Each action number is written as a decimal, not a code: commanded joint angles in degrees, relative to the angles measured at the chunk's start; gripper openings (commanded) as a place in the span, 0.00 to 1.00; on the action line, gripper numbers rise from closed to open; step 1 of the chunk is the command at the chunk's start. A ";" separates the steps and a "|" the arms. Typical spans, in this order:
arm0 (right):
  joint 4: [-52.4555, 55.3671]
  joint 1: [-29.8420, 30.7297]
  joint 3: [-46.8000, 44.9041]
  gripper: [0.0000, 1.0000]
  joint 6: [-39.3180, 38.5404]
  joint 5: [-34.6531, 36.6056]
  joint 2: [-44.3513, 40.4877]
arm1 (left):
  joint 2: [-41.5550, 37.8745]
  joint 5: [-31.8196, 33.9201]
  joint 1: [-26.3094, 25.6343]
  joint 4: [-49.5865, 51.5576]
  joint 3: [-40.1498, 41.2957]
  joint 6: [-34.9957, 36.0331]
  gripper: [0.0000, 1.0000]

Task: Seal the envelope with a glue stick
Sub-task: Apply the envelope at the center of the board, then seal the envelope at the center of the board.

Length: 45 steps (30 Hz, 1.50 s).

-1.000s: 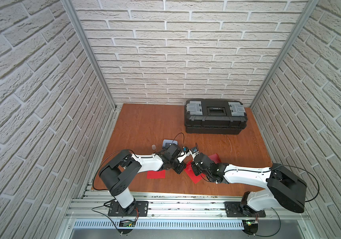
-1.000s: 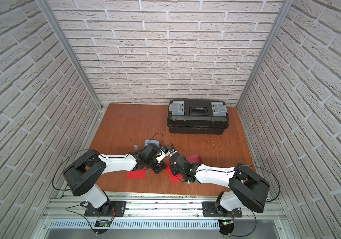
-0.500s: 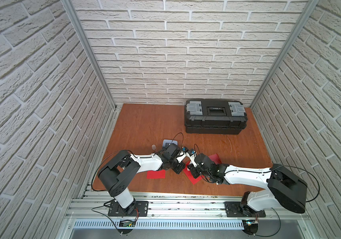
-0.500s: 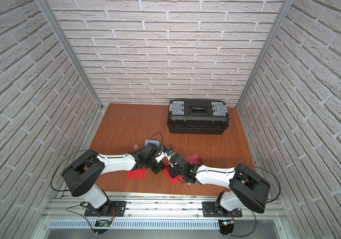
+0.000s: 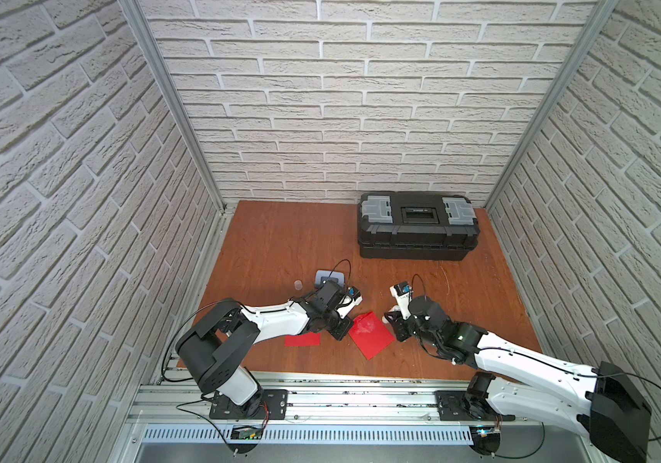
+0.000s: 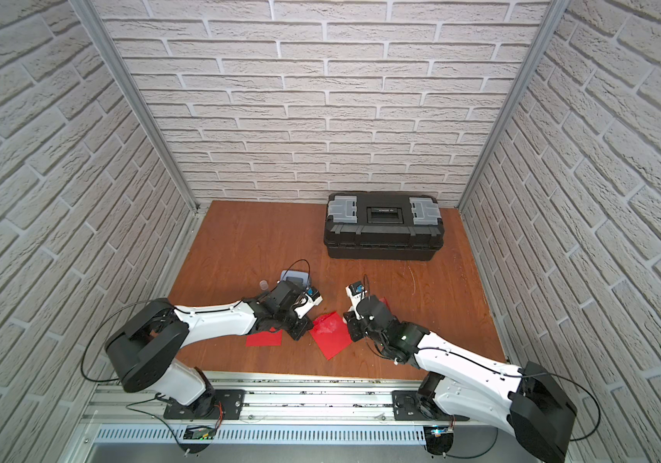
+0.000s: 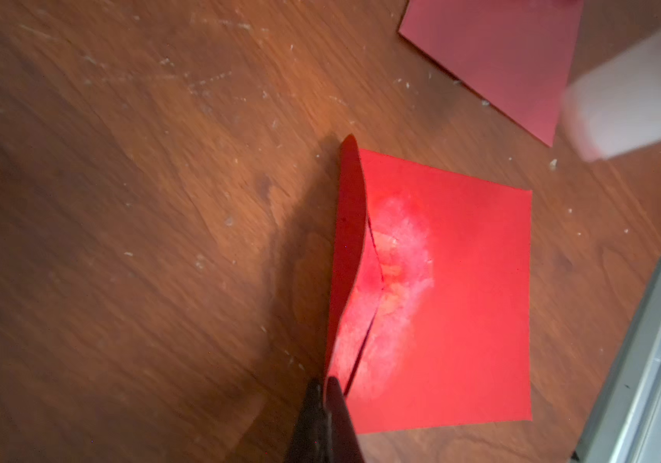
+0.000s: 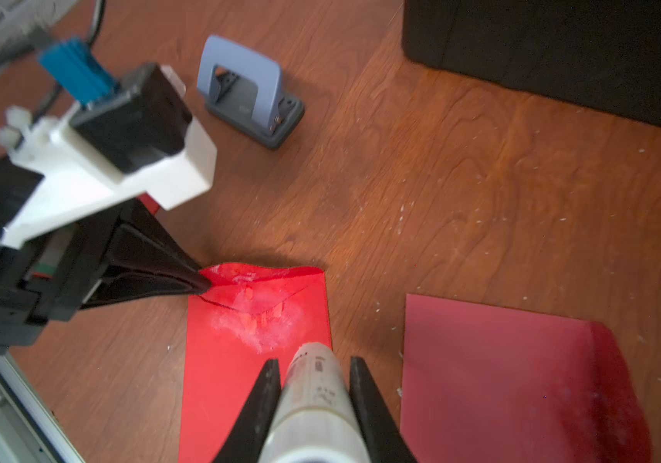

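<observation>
The gluing looks largely done. A wide whitish smear covers the bright red paper envelope [image 8: 220, 381] just below its flap, plain in both wrist views [image 7: 461, 280]. The envelope lies on the brown wooden worktop [image 5: 280, 240], lower centre in both top views [image 6: 330, 334]. It is not sealed yet. The left fingers [image 8: 196, 278] are pinched tight on one end of the flap and hold it raised off the envelope body, so the flap stands up along the left edge of the envelope in the left wrist view.

The small white cylindrical glue stick [image 8: 312, 397] is clamped between the right fingers [image 8: 270, 381] at the lower centre of the right wrist view. Its tip is clear of the smear, lifted off the paper. In the left wrist view the stick is a pale blur in the upper right corner [image 7: 633, 80].

By my reading, what is left is to fold the flap onto the glue and press it flat.

A duller red envelope [image 8: 501, 381] lies beside the bright one. The grey-blue hole punch [image 8: 248, 92] and the black plastic toolbox [image 5: 417, 232] stand farther up the worktop.

Against half a second ago, the right arm has drawn back toward the right of the top views, baring most of the envelope it had covered. The left arm has hardly shifted.
</observation>
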<state>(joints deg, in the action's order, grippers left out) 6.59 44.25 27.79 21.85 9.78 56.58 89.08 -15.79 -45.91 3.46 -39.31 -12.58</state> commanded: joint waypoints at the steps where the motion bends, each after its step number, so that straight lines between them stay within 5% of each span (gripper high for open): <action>1: 0.52 -2.40 -0.77 0.03 0.70 -1.68 -2.39 | -1.10 0.76 0.11 1.25 -0.24 0.67 0.13; 5: 1.03 -3.63 -0.13 0.03 0.31 -2.44 -2.96 | -1.78 -0.32 0.12 1.56 -2.18 0.46 0.27; 14: 1.37 -4.06 0.58 0.03 0.32 -2.48 -3.87 | -0.84 -5.40 1.62 0.17 -6.75 -2.16 0.29; 23: 2.62 -4.17 0.95 0.03 0.39 -2.15 -5.07 | 5.16 -8.45 1.86 2.26 -10.10 -2.27 0.27; 27: 2.85 -4.17 0.92 0.03 0.48 -2.11 -5.42 | 6.01 -11.46 1.45 1.54 -10.23 -2.58 0.13; 33: 2.99 -4.17 1.32 0.03 0.48 -2.58 -4.99 | 8.32 -14.31 0.72 1.20 -10.76 -2.52 0.11; 40: 3.58 -4.14 1.74 0.03 0.96 -2.96 -4.37 | 14.31 -18.01 0.30 1.52 -12.49 -3.77 0.19; 45: 4.20 -4.10 1.65 0.03 1.22 -2.99 -4.93 | 16.71 -19.01 0.38 3.05 -13.68 -4.18 0.36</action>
<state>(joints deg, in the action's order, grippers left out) 11.05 40.27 27.97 22.33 7.18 52.21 103.70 -34.39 -45.39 4.78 -52.56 -16.51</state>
